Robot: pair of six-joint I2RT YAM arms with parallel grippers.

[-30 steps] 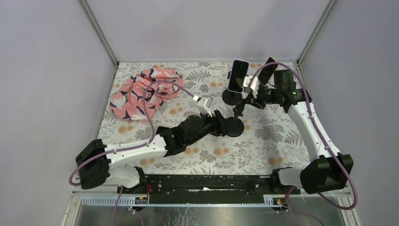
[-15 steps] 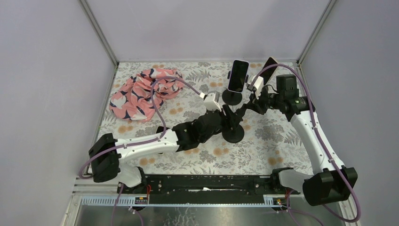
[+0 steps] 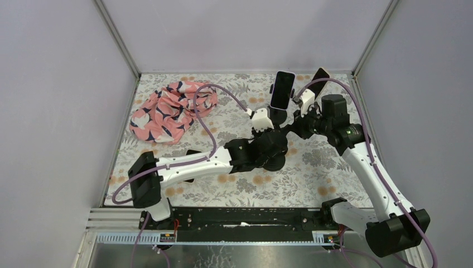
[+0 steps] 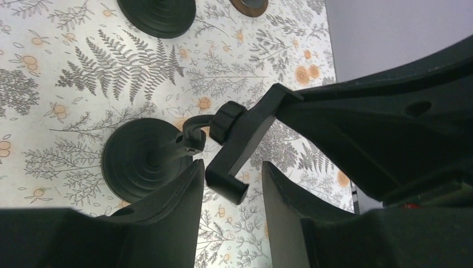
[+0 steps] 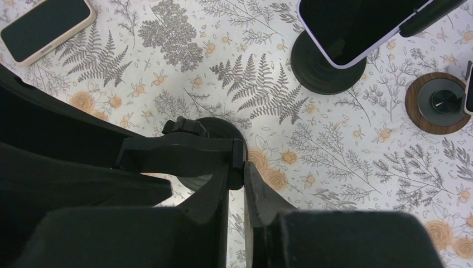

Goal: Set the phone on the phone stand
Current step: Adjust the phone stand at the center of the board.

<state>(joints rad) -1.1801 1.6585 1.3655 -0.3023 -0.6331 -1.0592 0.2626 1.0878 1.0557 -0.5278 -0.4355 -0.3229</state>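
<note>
Both arms were busy at the empty stand in the middle of the bench, so I reckoned this was the setting-up step, not the placing. The right tool was pinched nearly shut on one end of the stand's cradle. The left tool was part open, with the cradle's other end between its fingers, untouched as far as I could see. The phone lay flat, dark face up, at ten o'clock in the right wrist's view, well apart from both tools. Next, one arm would need to let go and fetch it. Against a second before, the left arm had swung in toward one o'clock. The mounted phone at twelve hadn't budged.
</note>
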